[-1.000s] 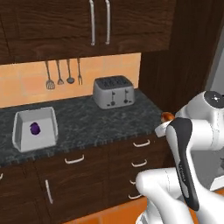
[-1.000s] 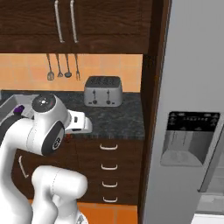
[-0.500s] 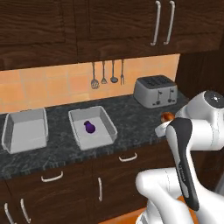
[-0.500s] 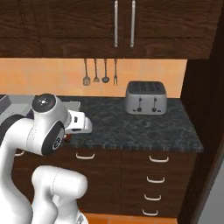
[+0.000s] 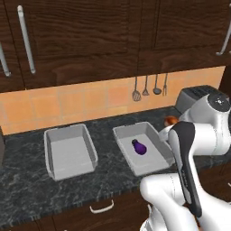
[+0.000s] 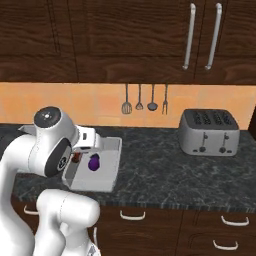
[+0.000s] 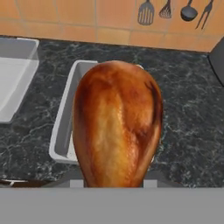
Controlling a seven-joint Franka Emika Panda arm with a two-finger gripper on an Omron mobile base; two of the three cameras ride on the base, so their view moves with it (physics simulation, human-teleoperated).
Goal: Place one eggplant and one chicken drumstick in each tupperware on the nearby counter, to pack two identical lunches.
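A browned chicken drumstick (image 7: 117, 131) looms large in the hand view, and my gripper (image 5: 168, 128) is shut on it; its orange end (image 5: 171, 120) peeks out past my arm. It hangs over the near right edge of a grey tupperware (image 5: 122, 132) that holds a purple eggplant (image 5: 139, 147). From the right base view the same tupperware (image 6: 113, 165) and eggplant (image 6: 93, 162) lie just beyond my hand. A second tupperware (image 5: 70, 154) sits to the left, with nothing in it. Both rest on the dark marbled counter (image 6: 165, 170).
A silver toaster (image 6: 209, 132) stands on the counter to the right. Utensils (image 6: 145, 100) hang on the orange tiled wall behind. Dark wood cabinets run above, and drawers with silver handles (image 6: 133, 216) below.
The whole picture has shifted as the base drove left along the counter; the toaster slid right and the empty tupperware came into view. The arm keeps its pose, still holding the drumstick.
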